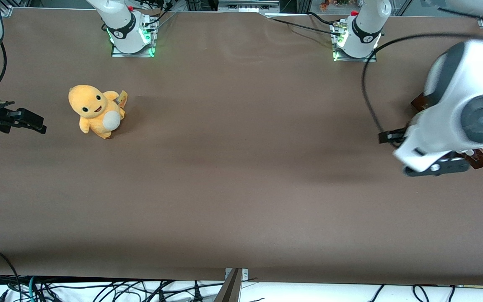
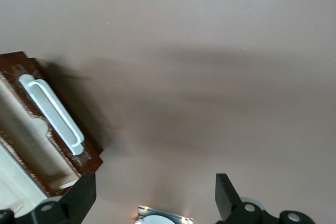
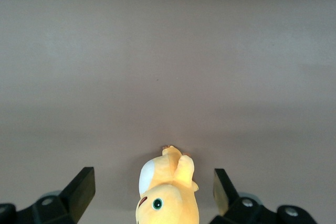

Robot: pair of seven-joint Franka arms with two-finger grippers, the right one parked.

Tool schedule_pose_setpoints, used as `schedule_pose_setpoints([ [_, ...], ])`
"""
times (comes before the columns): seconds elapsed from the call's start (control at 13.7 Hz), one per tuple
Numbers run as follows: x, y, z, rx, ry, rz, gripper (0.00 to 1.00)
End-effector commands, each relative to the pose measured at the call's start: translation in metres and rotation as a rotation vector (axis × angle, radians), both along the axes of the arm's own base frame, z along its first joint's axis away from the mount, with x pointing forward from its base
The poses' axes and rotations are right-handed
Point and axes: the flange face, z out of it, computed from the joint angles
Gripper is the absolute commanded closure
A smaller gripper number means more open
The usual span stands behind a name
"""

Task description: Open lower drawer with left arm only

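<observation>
Currently I'm hovering my left arm (image 1: 455, 113) over the working arm's end of the brown table (image 1: 241, 176), and it's covering most of the drawer unit in the front view. My gripper (image 2: 155, 195) is sitting with fingers (image 2: 79, 198) spread wide, holding nothing, hanging above bare tabletop just beside the lower drawer (image 2: 47, 135). The drawer is standing pulled out, showing its pale wood inside, with the long white bar handle (image 2: 55, 116) lying along its dark brown front. A yellow plush toy (image 1: 95, 110) is sitting well apart, toward the parked arm's end.
</observation>
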Motion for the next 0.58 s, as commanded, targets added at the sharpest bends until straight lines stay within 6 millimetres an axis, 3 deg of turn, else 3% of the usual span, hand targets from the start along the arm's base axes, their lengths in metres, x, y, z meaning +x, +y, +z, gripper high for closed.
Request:
schedule_pose_setpoints([
  [0.0,-0.021,0.012,0.038,-0.095,-0.056,-0.114,0.00],
  [0.15,-0.033,0.041,0.048,-0.219,-0.114,-0.090,0.00],
  [0.22,-0.037,0.052,0.040,-0.286,-0.133,-0.083,0.00],
  [0.37,-0.052,0.055,0.035,-0.258,-0.177,-0.118,0.00],
  [0.51,-0.071,0.051,0.046,-0.124,-0.204,-0.173,0.00],
])
